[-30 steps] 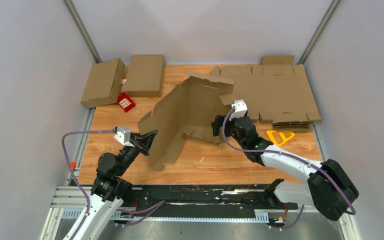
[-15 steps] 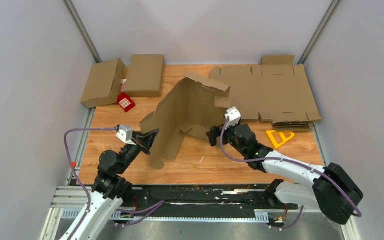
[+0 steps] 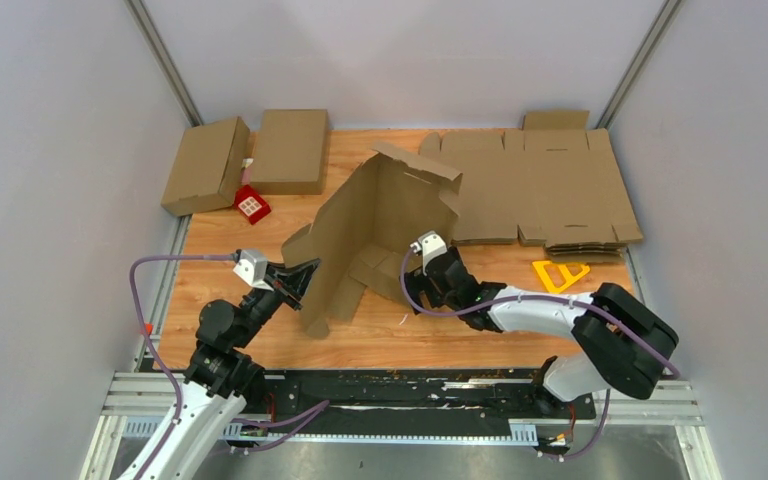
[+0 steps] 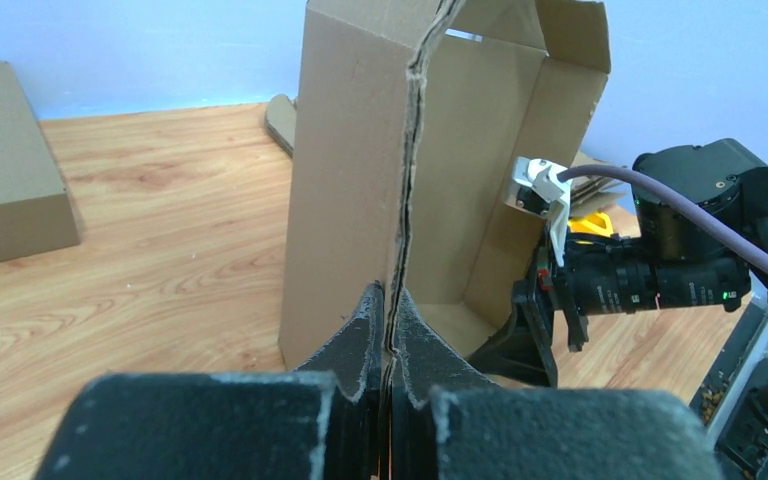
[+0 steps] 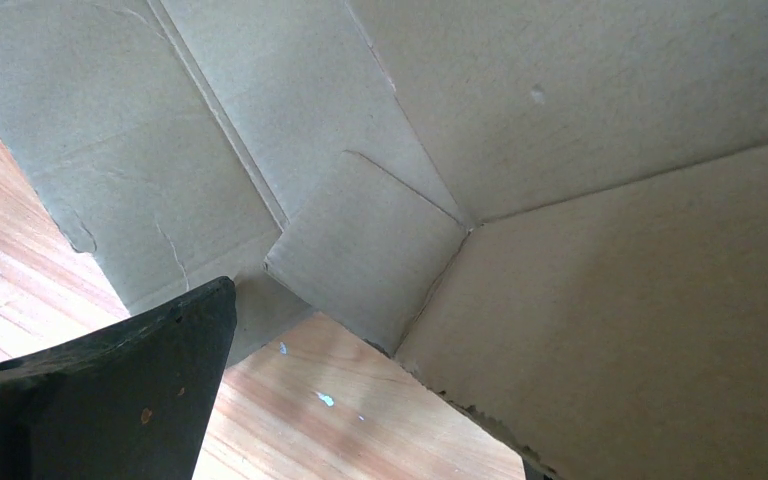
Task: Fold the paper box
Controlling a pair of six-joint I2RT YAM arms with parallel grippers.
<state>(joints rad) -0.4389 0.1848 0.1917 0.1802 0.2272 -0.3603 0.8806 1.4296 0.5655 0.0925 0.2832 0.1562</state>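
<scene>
The box (image 3: 380,215) stands half-folded in the middle of the table (image 3: 460,335). The left gripper (image 4: 388,305) is clamped on the edge of its near wall. The right gripper (image 3: 410,290), jaws wide apart, is low at the inner flap (image 5: 365,245)

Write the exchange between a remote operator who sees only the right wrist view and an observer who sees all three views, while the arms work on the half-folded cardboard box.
Operator: I see only the inside of the box and one dark finger. Is anything holding it?
Observer: Yes. The left gripper is shut on the edge of an upright wall.
Operator: How does the right gripper stand?
Observer: Its jaws are open, low near the table, at the box's open side.
</scene>
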